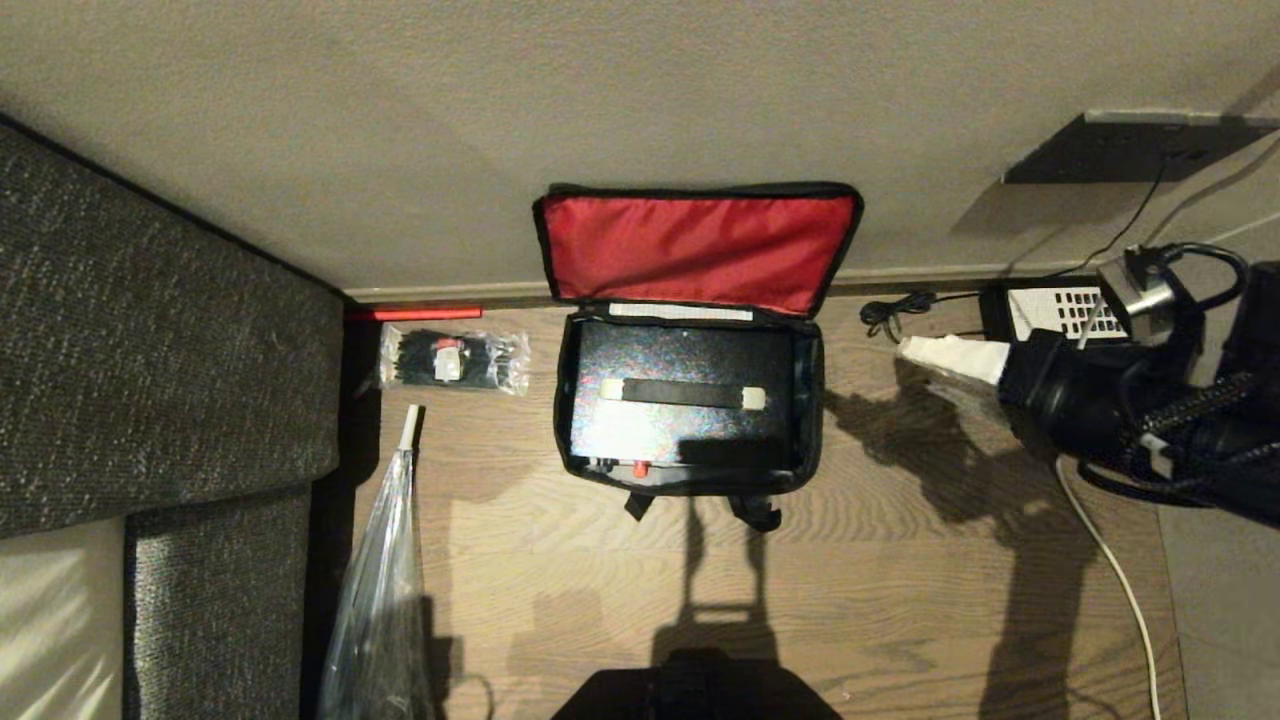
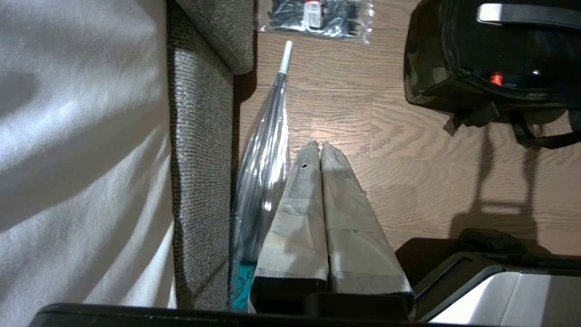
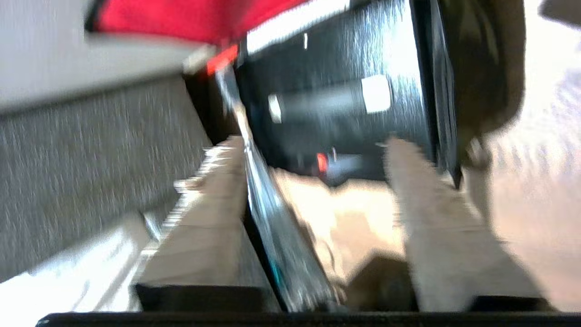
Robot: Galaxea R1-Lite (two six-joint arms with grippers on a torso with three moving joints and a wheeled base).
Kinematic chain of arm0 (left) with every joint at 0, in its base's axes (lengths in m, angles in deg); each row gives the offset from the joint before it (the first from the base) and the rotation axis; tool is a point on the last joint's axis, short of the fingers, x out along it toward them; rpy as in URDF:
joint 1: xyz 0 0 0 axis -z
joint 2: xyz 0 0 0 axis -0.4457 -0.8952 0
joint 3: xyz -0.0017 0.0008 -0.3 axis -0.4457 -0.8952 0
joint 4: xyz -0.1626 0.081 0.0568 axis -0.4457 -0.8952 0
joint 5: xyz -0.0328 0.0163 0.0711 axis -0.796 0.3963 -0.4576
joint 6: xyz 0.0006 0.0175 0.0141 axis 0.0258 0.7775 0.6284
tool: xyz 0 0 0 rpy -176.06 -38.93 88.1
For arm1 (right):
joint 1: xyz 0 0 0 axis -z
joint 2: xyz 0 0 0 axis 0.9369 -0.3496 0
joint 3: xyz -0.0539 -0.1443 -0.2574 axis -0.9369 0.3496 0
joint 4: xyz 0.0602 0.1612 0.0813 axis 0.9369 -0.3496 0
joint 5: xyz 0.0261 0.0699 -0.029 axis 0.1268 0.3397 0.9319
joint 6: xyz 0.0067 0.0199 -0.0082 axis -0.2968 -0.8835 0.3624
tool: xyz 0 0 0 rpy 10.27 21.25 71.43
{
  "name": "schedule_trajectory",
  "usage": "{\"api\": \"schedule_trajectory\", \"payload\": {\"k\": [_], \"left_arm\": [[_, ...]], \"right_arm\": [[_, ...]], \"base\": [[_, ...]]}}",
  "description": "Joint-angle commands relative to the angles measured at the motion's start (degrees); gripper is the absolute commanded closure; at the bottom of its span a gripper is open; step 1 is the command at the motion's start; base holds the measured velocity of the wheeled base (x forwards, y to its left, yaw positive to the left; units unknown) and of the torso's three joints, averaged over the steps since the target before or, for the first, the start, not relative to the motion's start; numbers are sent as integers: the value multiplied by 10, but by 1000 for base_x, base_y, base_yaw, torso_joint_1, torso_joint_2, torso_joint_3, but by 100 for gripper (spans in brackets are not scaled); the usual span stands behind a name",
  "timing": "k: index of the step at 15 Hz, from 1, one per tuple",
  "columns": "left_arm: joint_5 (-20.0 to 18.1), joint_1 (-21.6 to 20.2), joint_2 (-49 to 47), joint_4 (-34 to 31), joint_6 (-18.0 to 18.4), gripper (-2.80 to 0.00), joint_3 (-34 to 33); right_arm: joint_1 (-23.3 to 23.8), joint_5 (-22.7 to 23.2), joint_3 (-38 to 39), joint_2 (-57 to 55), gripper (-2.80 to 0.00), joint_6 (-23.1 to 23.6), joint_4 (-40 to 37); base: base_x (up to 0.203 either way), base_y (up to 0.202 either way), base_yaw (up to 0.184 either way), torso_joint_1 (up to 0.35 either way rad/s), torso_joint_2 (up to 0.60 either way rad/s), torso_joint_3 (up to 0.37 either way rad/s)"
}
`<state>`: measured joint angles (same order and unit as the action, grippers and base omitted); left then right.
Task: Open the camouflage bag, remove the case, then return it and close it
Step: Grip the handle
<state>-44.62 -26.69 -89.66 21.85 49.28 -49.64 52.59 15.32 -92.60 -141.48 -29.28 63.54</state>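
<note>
camouflage bag (image 1: 690, 340) mid-frame, lid flipped up, case (image 1: 685, 405) inside. right gripper (image 1: 945, 357) at right, fingers apart, empty. left gripper (image 2: 317, 150) pressed together.

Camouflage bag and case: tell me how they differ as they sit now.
The camouflage bag is soft, with a camouflage outside and a red-lined lid thrown open against the wall; the case is rigid, plain black and shiny. The bag is the larger and holds the case, which lies flat inside with a bar handle on top. Both are boxy and rectangular.
</note>
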Motion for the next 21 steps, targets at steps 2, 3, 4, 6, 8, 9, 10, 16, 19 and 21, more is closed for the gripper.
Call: {"api": "schedule_trajectory", "payload": {"k": [2,3,4,6,8,9,10,16,19,21], "left_arm": [[0,0,1,0,0,0,-2],[0,0,1,0,0,0,-2],[0,0,1,0,0,0,-2],[0,0,1,0,0,0,-2],[0,0,1,0,0,0,-2],[0,0,1,0,0,0,-2],[0,0,1,0,0,0,-2],[0,0,1,0,0,0,-2],[0,0,1,0,0,0,-2],[0,0,1,0,0,0,-2]], "right_arm": [[1,-16,102,153,0,75,-35],[3,-31,142,209,0,118,-51],[5,-47,178,265,0,160,-71],[9,-80,237,322,0,241,-111],[12,-108,242,356,0,274,-165],[16,-125,242,400,0,295,-200],[24,-143,243,466,0,319,-238],[134,-168,346,700,0,428,-382],[156,-163,354,799,0,440,-400],[159,-168,354,826,0,408,-407]], "base": [[0,0,0,0,0,0],[0,0,0,0,0,0],[0,0,0,0,0,0],[0,0,0,0,0,0],[0,0,0,0,0,0],[0,0,0,0,0,0],[0,0,0,0,0,0],[0,0,0,0,0,0],[0,0,0,0,0,0],[0,0,0,0,0,0]]}}
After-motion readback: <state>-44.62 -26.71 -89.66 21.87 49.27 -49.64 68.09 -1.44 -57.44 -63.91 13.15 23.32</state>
